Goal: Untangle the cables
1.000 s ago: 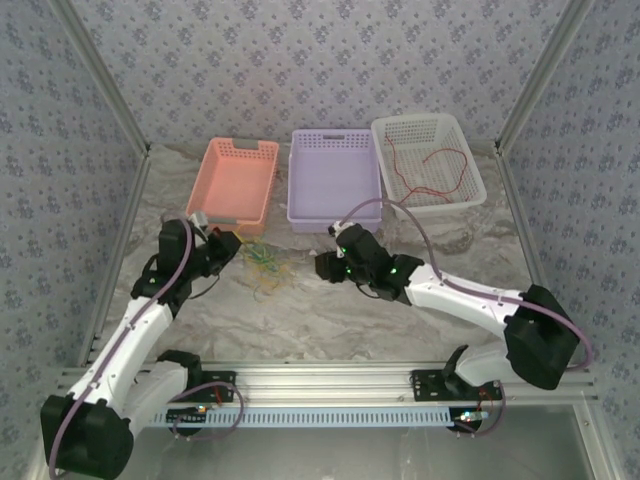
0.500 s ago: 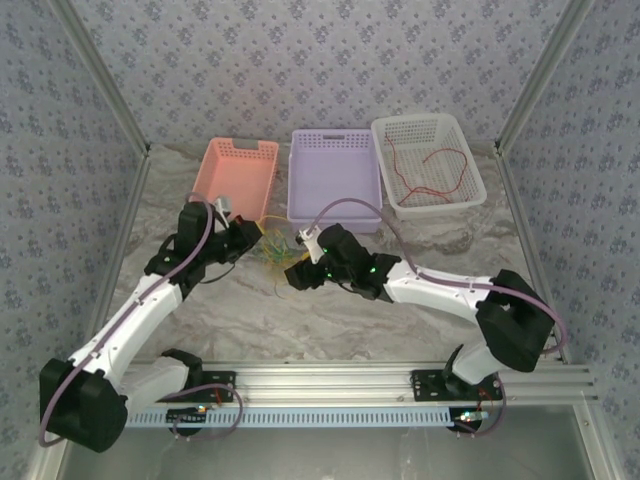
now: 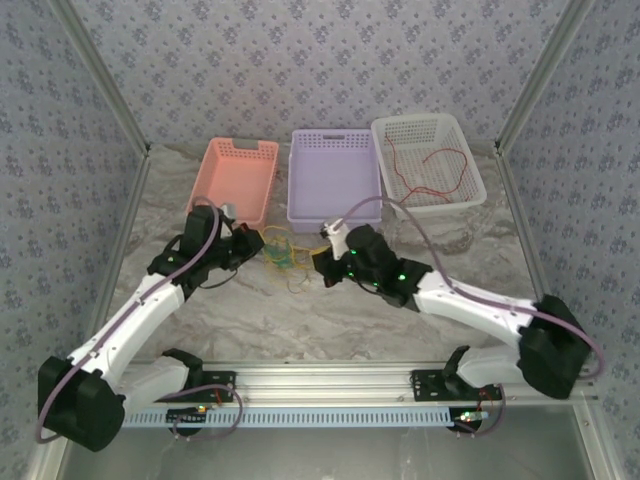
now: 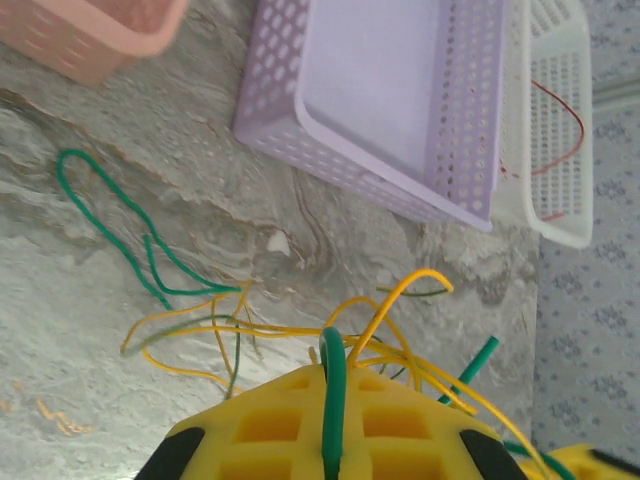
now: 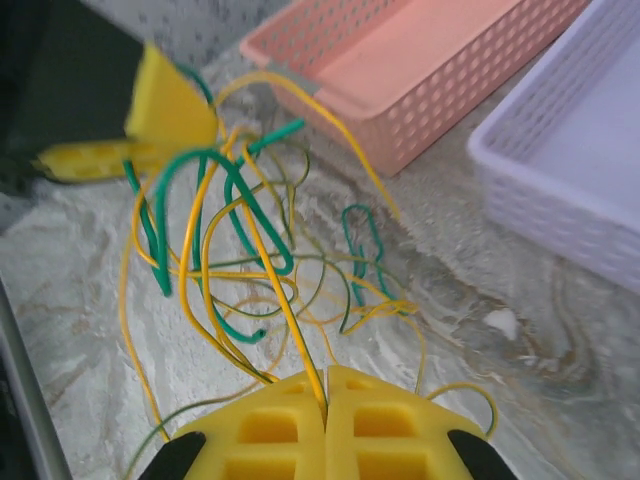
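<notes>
- Left gripper [image 4: 330, 402] is clenched on a green cable [image 4: 331, 346].
- Right gripper [image 5: 326, 388] pinches a yellow cable [image 5: 281, 301].
- Tangled cables [image 3: 282, 256] lie on the worktop [image 3: 330, 322] between them.
- A red cable [image 3: 441, 158] sits in the white basket [image 3: 479, 190].

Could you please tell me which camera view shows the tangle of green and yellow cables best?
The right wrist view: the tangle is close, its loops distinct. The left wrist view catches some strands; the top external view makes it a small blur.
</notes>
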You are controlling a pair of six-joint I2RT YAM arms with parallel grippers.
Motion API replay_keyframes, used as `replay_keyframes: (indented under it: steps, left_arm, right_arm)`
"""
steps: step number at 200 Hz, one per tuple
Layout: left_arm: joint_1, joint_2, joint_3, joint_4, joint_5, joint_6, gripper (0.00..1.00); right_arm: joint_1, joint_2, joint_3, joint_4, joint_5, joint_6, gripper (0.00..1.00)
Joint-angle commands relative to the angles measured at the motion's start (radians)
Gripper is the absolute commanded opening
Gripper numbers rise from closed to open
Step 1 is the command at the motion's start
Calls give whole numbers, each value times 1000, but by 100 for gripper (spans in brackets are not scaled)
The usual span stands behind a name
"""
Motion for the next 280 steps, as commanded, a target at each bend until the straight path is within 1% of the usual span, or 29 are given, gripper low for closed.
replay_keyframes:
  steps: [1, 32, 56, 91, 110, 119, 141, 153, 159, 168, 178, 205, 220, 239, 254, 261, 270, 274, 280]
  left_arm:
    - [41, 5, -51, 4, -190, -15, 0]
    - [35, 36, -105, 55, -206, -45, 0]
    - [26, 56, -130, 109, -179, -57, 0]
    - [14, 81, -129, 140, -157, -63, 0]
    - [12, 80, -126, 148, -146, -64, 0]
    - [10, 77, -120, 143, -145, -61, 0]
    - [10, 72, -101, 131, -131, -45, 0]
    - [8, 74, -87, 123, -118, -33, 0]
    - [6, 75, -80, 117, -114, -26, 0]
    - [6, 76, -72, 109, -108, -17, 0]
    - [5, 75, -66, 104, -100, -8, 0]
    - [5, 77, -49, 85, -76, 18, 0]
    - [4, 79, -41, 70, -66, 32, 0]
    - [4, 79, -36, 68, -51, 41, 0]
    - [4, 82, -34, 64, -46, 45, 0]
    - [4, 84, -32, 60, -44, 49, 0]
    - [4, 87, -29, 57, -44, 53, 0]
    - [4, 87, -30, 56, -44, 54, 0]
    - [5, 87, -30, 56, -44, 56, 0]
  right_arm:
    - [-88, -151, -56, -145, 21, 54, 0]
    - [-216, -290, -35, -247, -33, 77, 0]
    - [-299, -332, 5, -282, -100, 94, 0]
    - [-301, -292, 47, -298, -127, 106, 0]
    - [-244, -217, 38, -278, -148, 87, 0]
    - [-199, -168, 30, -264, -155, 59, 10]
    - [-73, -46, 4, -211, -123, -54, 42]
    - [-29, 22, 13, -192, -109, -122, 55]
    - [-17, 54, 17, -181, -109, -156, 60]
    - [-8, 105, 32, -170, -100, -209, 65]
    - [-7, 158, 56, -165, -89, -261, 70]
    - [0, 287, 157, -191, -76, -394, 72]
    - [17, 342, 208, -207, -27, -448, 72]
    - [20, 397, 249, -193, 18, -478, 72]
    - [18, 436, 279, -192, 21, -492, 70]
    - [17, 457, 297, -201, 13, -497, 67]
    - [17, 483, 320, -217, -4, -501, 59]
    - [17, 495, 329, -224, -8, -501, 53]
    - [17, 510, 336, -230, -19, -499, 42]
